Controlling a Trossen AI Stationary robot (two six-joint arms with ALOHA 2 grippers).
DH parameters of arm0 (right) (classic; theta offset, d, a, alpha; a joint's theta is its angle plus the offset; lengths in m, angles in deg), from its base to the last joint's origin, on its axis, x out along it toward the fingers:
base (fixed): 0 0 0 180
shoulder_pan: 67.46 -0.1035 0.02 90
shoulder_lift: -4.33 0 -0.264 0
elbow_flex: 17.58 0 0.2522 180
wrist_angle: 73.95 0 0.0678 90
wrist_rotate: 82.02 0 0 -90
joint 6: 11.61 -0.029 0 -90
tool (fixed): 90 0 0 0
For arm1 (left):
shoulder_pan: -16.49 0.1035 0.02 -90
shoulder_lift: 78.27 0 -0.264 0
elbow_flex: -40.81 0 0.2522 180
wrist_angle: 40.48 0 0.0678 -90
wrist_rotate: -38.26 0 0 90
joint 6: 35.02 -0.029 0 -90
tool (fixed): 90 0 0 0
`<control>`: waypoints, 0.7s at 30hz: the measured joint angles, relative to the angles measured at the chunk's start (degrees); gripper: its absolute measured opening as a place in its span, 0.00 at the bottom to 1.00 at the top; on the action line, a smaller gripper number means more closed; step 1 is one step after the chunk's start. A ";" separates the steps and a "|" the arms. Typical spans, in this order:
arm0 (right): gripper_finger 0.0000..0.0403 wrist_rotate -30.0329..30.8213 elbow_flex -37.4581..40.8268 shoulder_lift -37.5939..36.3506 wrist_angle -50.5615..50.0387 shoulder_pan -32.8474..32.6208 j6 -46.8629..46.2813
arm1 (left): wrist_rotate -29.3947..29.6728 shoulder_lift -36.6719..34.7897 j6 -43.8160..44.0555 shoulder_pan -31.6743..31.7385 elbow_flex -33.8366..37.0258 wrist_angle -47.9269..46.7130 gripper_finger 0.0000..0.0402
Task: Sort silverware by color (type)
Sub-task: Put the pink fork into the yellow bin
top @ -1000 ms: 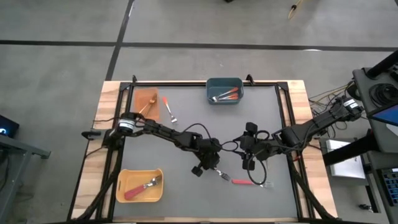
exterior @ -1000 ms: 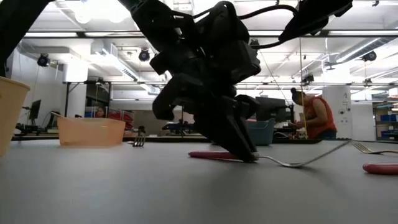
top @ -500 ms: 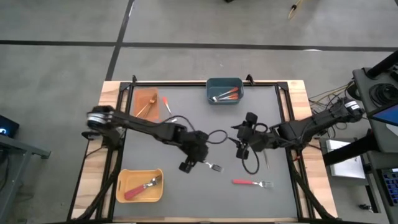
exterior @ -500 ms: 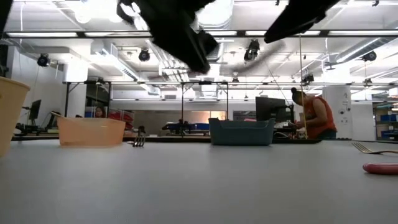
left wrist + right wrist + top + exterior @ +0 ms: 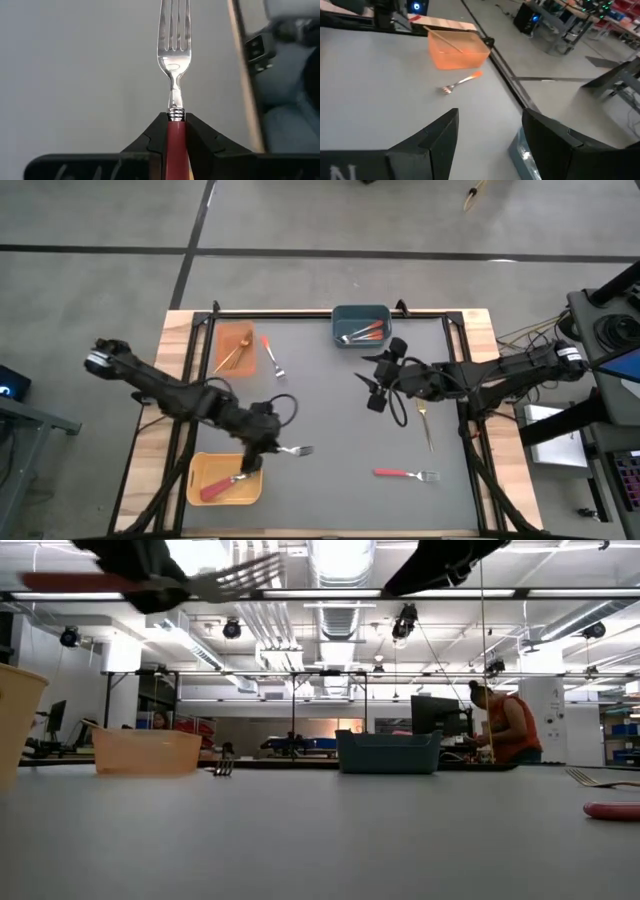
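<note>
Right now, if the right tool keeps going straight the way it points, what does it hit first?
Probably the orange-handled fork lying on the table, then the orange bin behind it. The right tool is open; depth is unclear, so it may pass above.

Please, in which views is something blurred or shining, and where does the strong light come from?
Low view: ceiling lamps glare white, and the red-handled fork carried overhead is smeared by motion. Left wrist view: the same fork is sharp in the left gripper, its tines showing bright reflections. Right wrist view: the right gripper and its near fingers look soft.
</note>
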 joint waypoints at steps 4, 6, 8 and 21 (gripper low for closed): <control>0.52 -0.09 0.28 0.00 0.90 1.70 1.37 | 2.64 -4.02 10.46 -4.42 1.97 -2.20 0.08; 0.52 -0.09 0.98 0.00 1.03 2.34 1.37 | 3.94 -5.53 14.05 -6.51 2.03 -3.51 0.08; 0.52 -0.13 2.14 0.00 1.12 2.95 1.69 | 5.39 -6.34 17.67 -8.28 2.02 -6.83 0.08; 0.52 -12.18 4.13 0.07 4.87 12.37 7.08 | 8.65 -4.28 27.90 -13.27 2.07 -13.56 0.09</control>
